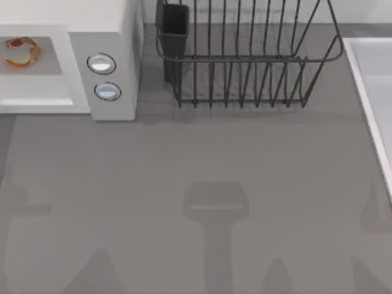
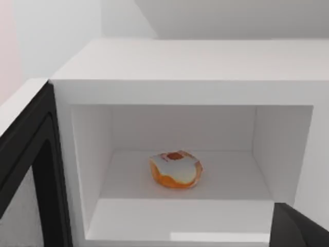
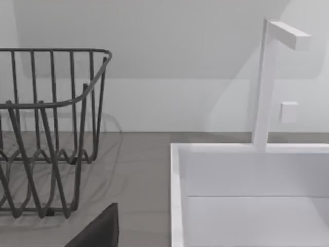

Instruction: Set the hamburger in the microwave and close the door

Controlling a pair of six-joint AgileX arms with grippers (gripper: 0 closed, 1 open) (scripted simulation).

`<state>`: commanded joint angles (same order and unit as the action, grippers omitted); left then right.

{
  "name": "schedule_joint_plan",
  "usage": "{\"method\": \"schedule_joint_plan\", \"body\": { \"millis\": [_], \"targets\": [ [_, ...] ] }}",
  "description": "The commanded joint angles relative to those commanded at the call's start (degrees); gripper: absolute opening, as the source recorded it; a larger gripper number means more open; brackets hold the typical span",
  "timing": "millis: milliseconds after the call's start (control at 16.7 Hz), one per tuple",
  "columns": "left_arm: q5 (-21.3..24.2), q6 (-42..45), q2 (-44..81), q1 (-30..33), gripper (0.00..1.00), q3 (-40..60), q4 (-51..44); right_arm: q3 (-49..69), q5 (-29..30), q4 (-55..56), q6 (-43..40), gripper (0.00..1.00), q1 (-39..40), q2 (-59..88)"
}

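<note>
Inside the large white boxy microwave [image 2: 180,77], on the cavity floor, sits the small rounded cream-and-orange hamburger [image 2: 175,170].
Its top is pale with orange-red patches; nothing touches it. At the left wrist view's left, the dark-framed door [image 2: 28,170] stands open. Whether either pincer is open or closed cannot be told. A dark wire rack [image 1: 245,55] stands beside the microwave.

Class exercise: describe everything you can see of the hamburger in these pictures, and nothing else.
The hamburger is a small rounded lump, cream-white on top with orange sides and a reddish patch at its crown. It sits on the pale floor of the microwave, about midway across the cavity, resting flat and touching nothing else. The door stands open beside it. From above, it shows as an orange ring at the table's far left.
</note>
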<state>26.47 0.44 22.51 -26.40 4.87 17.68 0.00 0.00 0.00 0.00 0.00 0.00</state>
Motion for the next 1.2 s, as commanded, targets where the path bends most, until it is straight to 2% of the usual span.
{"method": "schedule_joint_plan", "body": {
  "millis": [360, 480, 840, 1020, 1200],
  "targets": [
    [-9.13, -0.03, -2.73, 9.11, 0.00, -1.10, -1.57, 0.00, 0.00, 0.00, 0.00, 1.00, 0.00, 0.00],
    [-10.82, -0.03, -3.20, 10.80, 0.00, -1.30, -1.82, 0.00, 0.00, 0.00, 0.00, 1.00, 0.00, 0.00],
    [-10.31, 0.33, -2.29, 10.11, 0.00, -0.43, -2.45, 0.00, 0.00, 0.00, 0.00, 1.00, 0.00, 0.00],
    [-7.65, 3.56, 3.23, 6.09, 0.00, 4.62, -7.30, 0.00, 0.00, 0.00, 0.00, 1.00, 0.00, 0.00],
    [-3.60, 9.71, 14.15, -0.42, 0.00, 13.74, -15.83, 0.00, 0.00, 0.00, 0.00, 1.00, 0.00, 0.00]
  ]
}}
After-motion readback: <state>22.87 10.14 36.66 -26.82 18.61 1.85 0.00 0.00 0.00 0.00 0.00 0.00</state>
